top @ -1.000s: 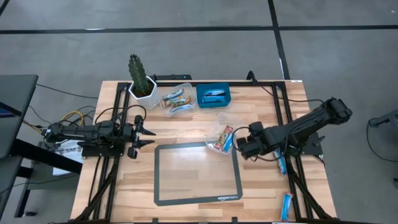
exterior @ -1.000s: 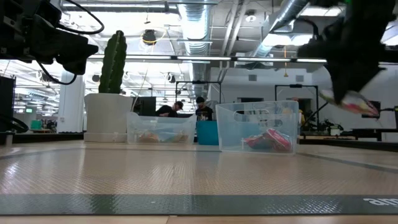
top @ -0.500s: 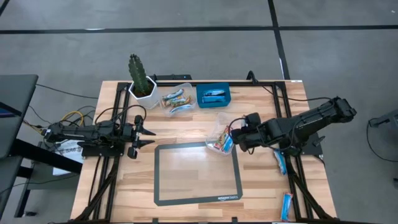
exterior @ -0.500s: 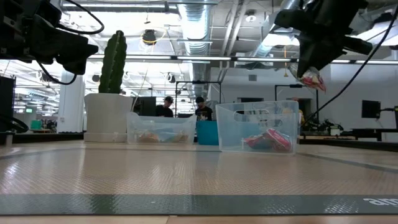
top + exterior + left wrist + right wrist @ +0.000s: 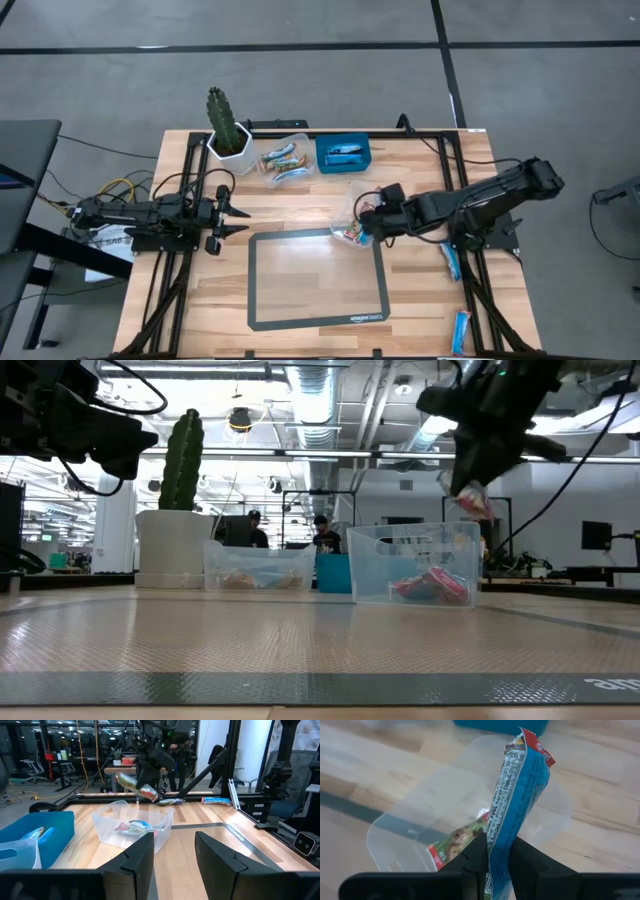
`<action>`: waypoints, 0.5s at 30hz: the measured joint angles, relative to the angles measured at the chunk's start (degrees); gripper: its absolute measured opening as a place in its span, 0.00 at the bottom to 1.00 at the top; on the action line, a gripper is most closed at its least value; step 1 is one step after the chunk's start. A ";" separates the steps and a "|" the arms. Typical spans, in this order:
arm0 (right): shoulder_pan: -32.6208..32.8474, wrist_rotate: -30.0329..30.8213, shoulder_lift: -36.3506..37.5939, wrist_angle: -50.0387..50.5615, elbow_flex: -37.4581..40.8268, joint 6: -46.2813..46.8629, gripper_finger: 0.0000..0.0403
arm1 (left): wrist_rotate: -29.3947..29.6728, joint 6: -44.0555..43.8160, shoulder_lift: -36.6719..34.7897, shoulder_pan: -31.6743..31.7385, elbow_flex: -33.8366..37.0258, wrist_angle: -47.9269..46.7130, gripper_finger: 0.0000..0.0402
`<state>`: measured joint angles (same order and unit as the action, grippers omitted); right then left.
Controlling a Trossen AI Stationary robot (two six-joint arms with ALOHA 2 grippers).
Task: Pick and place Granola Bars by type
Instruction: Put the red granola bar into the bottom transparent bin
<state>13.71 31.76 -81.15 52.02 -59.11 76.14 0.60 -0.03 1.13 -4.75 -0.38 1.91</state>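
Since half a second ago, we see the right gripper [image 5: 366, 213] has travelled further toward the middle of the table, and it now hangs directly over the clear plastic tub [image 5: 349, 205] instead of beside its outer edge. In the low view the gripper [image 5: 470, 488] sits lower and closer to the tub [image 5: 415, 564] than it did a moment before. The left arm has not shifted; its gripper [image 5: 237, 220] waits well apart from the right one, at the far side of the grey mat [image 5: 266, 308], with its fingers [image 5: 139, 855] spread apart.

The right gripper's fingers [image 5: 475, 851] are clamped on a blue-wrapped granola bar [image 5: 517, 803], which sticks out beyond the fingertips with its red-tipped end farthest from the gripper. The tub lies just below the held bar, and bars with red and green wrappers [image 5: 456, 845] rest inside it. Two more blue bars [image 5: 453, 262] [image 5: 460, 330] lie on the wood behind the right gripper, near the arm's base. Beyond the tub from the gripper stand a blue bin [image 5: 344, 155], a second clear tub [image 5: 284, 160] with bars in it, and a potted cactus [image 5: 226, 125].

For writing, we can read "100" along the held wrapper, the rest being too small, and the mat's near edge carries what looks like "amazon basics".
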 joint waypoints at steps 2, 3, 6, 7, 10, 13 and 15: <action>-0.64 -0.77 -1.81 -1.38 -0.63 -2.39 0.15 | 0.00 -0.15 0.00 -0.01 0.01 -0.02 0.34; -0.98 -1.02 -2.90 -1.68 -1.36 -3.32 0.15 | 0.00 -0.41 0.00 -0.01 0.01 -0.02 0.34; -2.08 -1.45 -6.09 -1.52 -4.21 -6.95 0.15 | 0.00 -0.48 0.00 -0.02 0.02 -0.02 0.34; -2.47 -1.47 -7.17 -1.68 -5.33 -8.27 0.15 | 0.00 -0.26 0.00 0.00 0.00 -0.02 0.34; -3.38 -2.29 -10.14 -1.56 -8.00 -11.98 0.15 | 0.02 -0.02 0.00 -0.02 0.00 -0.02 0.34; -3.51 -3.51 -12.24 -1.55 -9.70 -14.89 0.15 | 0.00 -0.39 0.00 0.00 0.02 -0.02 0.34; -3.48 -3.92 -13.10 -1.23 -10.27 -15.15 0.15 | 0.00 -0.29 0.00 0.00 0.01 0.00 0.34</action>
<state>10.23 27.84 -94.25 50.79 -69.39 60.99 0.60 -0.32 1.13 -4.75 -0.37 1.91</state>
